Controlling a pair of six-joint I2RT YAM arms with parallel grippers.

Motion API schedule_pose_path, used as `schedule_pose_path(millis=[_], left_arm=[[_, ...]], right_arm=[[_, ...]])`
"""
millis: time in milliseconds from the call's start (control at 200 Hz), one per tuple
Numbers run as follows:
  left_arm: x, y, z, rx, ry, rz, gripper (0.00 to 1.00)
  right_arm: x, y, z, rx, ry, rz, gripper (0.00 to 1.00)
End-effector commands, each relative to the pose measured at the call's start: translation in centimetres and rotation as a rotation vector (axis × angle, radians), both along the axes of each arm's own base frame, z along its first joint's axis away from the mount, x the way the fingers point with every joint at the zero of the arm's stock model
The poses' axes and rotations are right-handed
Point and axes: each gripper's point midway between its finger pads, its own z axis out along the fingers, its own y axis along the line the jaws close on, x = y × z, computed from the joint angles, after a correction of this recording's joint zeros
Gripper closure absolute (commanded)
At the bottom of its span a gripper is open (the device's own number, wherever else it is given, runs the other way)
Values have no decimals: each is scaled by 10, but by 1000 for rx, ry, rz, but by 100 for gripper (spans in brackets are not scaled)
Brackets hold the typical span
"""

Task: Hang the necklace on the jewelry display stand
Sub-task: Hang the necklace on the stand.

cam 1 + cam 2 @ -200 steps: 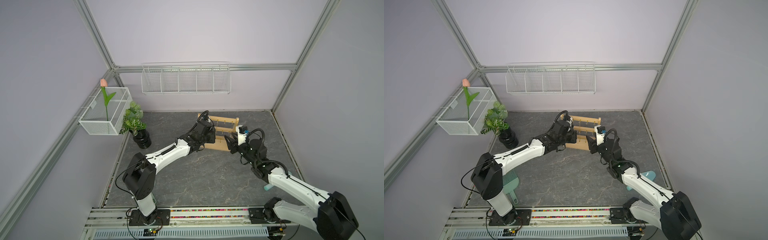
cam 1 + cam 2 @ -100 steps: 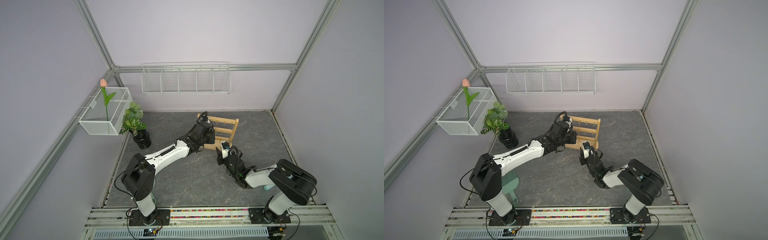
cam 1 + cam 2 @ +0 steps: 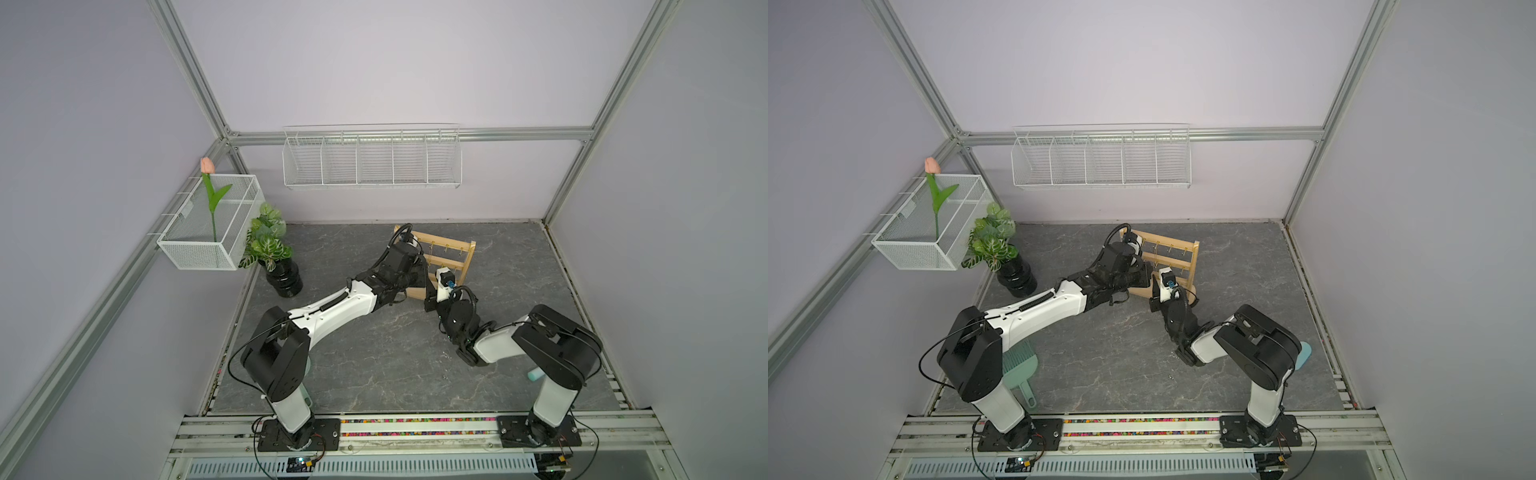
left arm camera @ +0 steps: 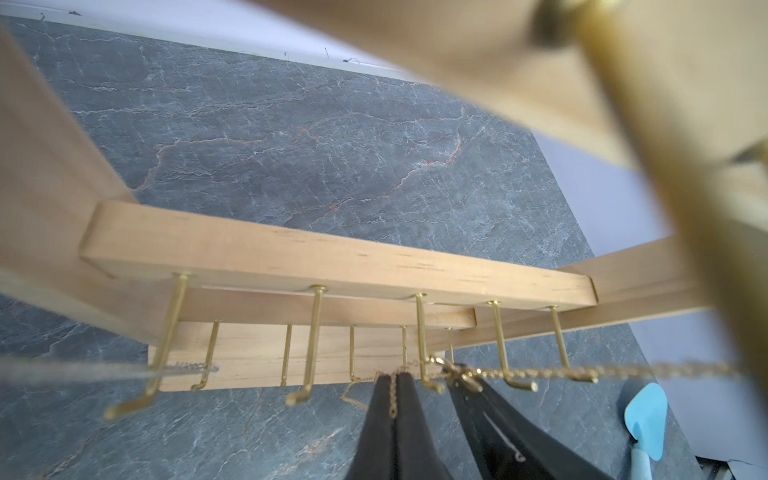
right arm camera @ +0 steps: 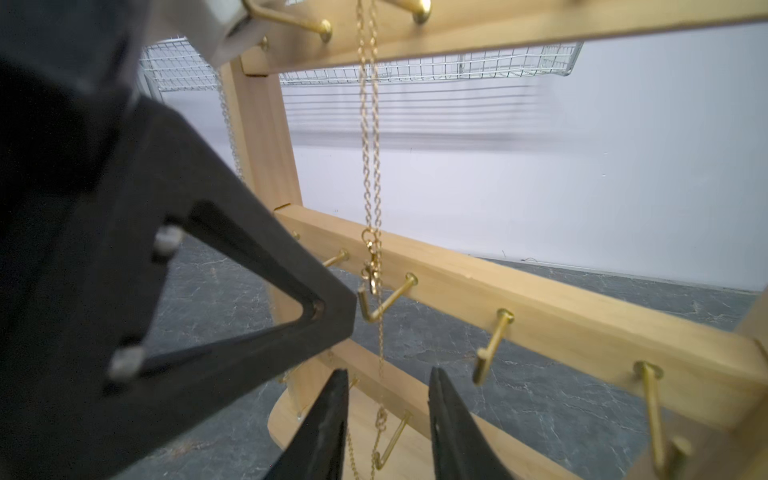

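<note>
The jewelry display stand, light wood with gold hooks, stands at the back middle of the floor. A gold necklace hangs doubled from a top-rail hook, and its clasp sits by a middle-rail hook. My left gripper is shut on the necklace, which stretches along the hook tips. My right gripper is low in front of the stand's base and open. A thin strand of chain hangs between its fingers, touching neither.
A thin silver chain hangs by the stand's post. White wire baskets hang on the walls, and a potted plant stands at the back left. A teal dustpan and a blue tool lie by the arm bases.
My right arm has folded back and its gripper has dropped from beside the stand's rails to low before the base, with narrower jaws. The left gripper has stayed shut at the stand.
</note>
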Motion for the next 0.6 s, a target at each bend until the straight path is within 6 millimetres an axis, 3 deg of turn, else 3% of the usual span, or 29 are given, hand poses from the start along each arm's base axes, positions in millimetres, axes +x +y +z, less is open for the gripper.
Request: schedule_pose_path(millis=[0,360,595], left_arm=[[-1,5,14,-42,-8,11,100],[-2,5,17,-54,-9,8,100],[-2,7,20,-53,-32,10,100]], right_arm=[[9,-7,9,47,-36,-45,65],[21,-9,10,68,-43,-39,71],[21,-6,8,70,-40,-9,70]])
